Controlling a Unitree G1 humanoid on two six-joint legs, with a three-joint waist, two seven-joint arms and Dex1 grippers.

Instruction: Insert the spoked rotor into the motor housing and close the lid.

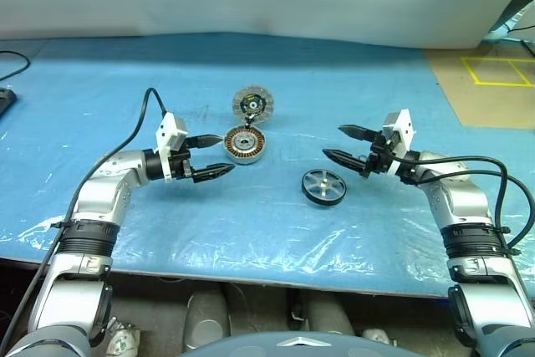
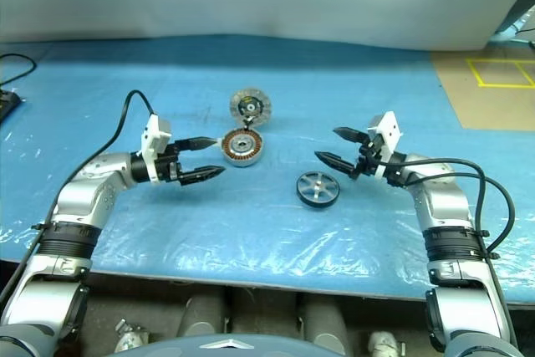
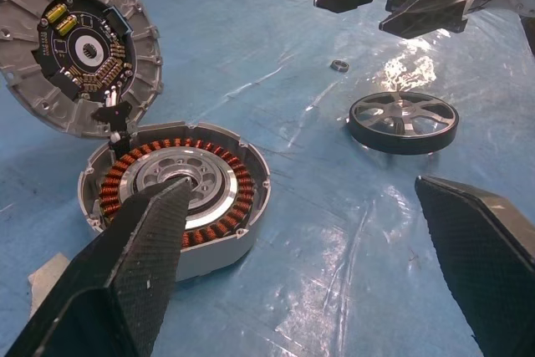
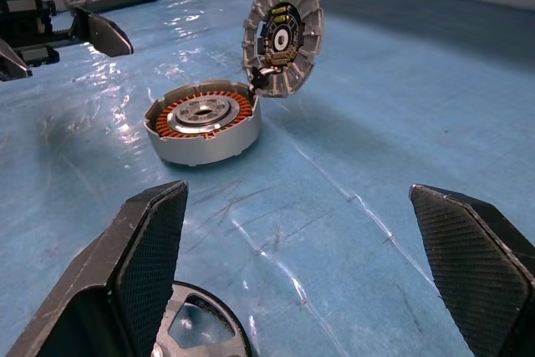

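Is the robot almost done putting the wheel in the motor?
Not yet. Done: the lid already stands open behind the housing, showing its copper windings. In hand: nothing; the left gripper and right gripper are both open and empty. Left: pick the rotor up off the blue sheet, put it in the housing, shut the lid.

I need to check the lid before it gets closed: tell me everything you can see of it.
The lid is a round disc of grey metal, ribbed around its rim. Its inner face shows a dark circuit board with small yellow and copper-coloured parts around a pale centre hole. It is open, standing tilted up at the far edge of the motor housing, joined to it there by a small dark piece and thin wires. Its lower edge is held at the housing's rim, clear of the blue sheet. Neither tool touches it.
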